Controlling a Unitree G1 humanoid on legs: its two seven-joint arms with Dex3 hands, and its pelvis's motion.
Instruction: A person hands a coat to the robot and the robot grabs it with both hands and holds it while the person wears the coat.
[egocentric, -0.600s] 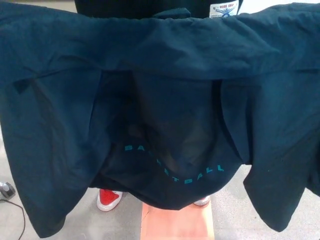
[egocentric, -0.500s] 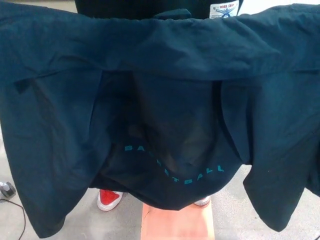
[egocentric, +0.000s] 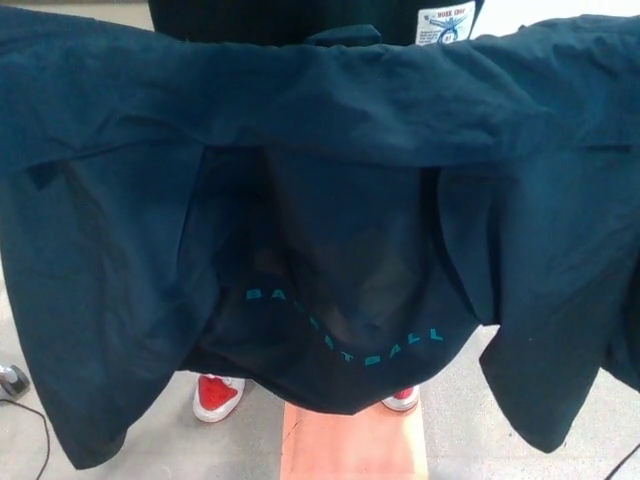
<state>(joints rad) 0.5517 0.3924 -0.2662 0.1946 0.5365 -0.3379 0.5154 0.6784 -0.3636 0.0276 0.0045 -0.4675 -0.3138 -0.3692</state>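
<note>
Coat (egocentric: 320, 130) fills nearly whole head view, dark navy, spread wide edge to edge and hanging open toward camera. Upper edge runs across top of picture, folded over in a thick band. Left front panel drops down to bottom left corner; right front panel drops to lower right, ending in a ragged hem. Inner back panel hangs between them, thin enough to let light through, with teal lettering (egocentric: 345, 330) showing along a curved line, partly readable as "BALL". White label (egocentric: 447, 22) at collar, top centre-right, print too small to read.

Left hand and right hand: not in view, covered by fabric or outside picture. Cannot tell finger state or what holds coat up.

Person directly behind coat: only dark clothing at top edge plus feet below hem. Red shoe (egocentric: 217, 395) with white sole on grey floor (egocentric: 150, 455), second red shoe (egocentric: 402, 399) just peeking out under hem. Orange-brown board (egocentric: 355, 445) on floor between shoes, running to bottom edge. Small grey object (egocentric: 10, 380) and thin black cable (egocentric: 40, 440) at lower left.
</note>
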